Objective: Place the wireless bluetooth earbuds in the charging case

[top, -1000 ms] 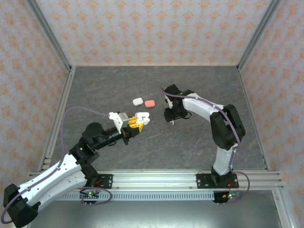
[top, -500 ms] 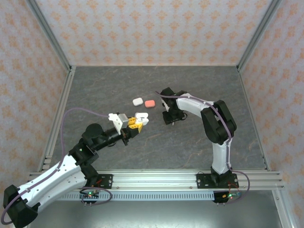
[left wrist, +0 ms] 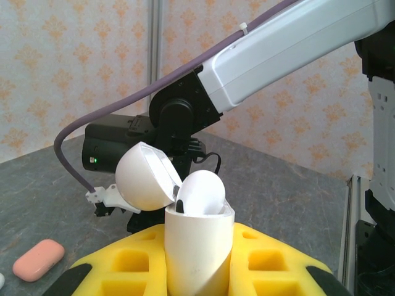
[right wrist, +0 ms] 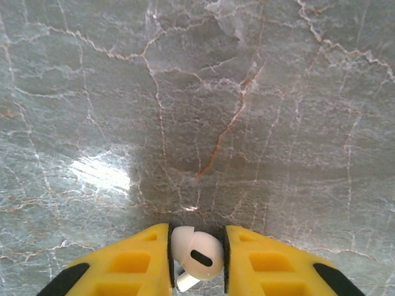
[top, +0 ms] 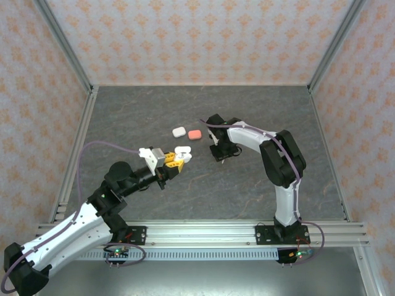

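Observation:
My left gripper (top: 178, 160) is shut on a white charging case (left wrist: 197, 246), held upright between its yellow fingers (left wrist: 117, 262). The case's lid (left wrist: 145, 184) is flipped open to the left, and one white earbud (left wrist: 200, 192) sits in the case's mouth. The same case (top: 182, 153) is above the table's middle. My right gripper (top: 220, 155) hangs to the right of it, pointing down just above the grey table. It is shut on a second white earbud (right wrist: 196, 254), whose stem points down and left between the yellow fingers (right wrist: 133, 268).
A closed white case (top: 179, 131) and a closed coral case (top: 195, 134) lie on the marbled grey table behind the grippers; the coral case (left wrist: 39, 259) lies low left in the left wrist view. Patterned walls and metal posts ring the table (top: 247, 185).
My right gripper has moved slightly down toward the table. My left gripper with the case has barely shifted left.

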You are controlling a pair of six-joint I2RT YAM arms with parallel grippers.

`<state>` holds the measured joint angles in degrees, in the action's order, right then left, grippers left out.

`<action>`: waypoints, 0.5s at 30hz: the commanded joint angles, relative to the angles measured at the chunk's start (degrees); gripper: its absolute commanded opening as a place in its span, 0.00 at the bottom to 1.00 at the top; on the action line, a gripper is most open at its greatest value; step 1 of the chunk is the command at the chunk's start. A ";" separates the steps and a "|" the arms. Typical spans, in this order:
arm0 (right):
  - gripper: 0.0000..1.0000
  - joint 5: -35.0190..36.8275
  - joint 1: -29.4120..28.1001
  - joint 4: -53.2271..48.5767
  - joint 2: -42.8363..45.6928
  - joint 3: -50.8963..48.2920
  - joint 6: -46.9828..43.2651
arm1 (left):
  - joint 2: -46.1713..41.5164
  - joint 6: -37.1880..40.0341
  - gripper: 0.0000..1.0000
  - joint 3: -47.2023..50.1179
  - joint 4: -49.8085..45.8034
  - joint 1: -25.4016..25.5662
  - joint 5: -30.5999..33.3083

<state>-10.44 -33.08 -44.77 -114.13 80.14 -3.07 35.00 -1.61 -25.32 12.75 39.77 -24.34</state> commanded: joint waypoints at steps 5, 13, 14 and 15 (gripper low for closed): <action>0.23 2.24 -0.23 3.21 11.53 -4.12 -0.35 | 0.52 -1.91 0.00 0.89 3.55 0.19 0.92; 0.23 -0.42 -0.31 10.87 31.62 -12.00 -1.06 | 4.80 -5.28 0.00 0.07 8.61 0.26 0.14; 0.23 -1.57 -0.25 12.23 34.73 -13.24 -1.14 | 5.58 -5.75 0.00 -0.23 9.19 0.29 -0.20; 0.23 -2.89 -0.23 13.52 37.38 -14.22 -1.30 | 6.31 -6.08 0.00 -0.49 9.69 0.29 -0.52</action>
<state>-11.09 -33.08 -35.75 -82.65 68.29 -3.31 40.27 -5.74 -24.91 17.41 39.77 -24.45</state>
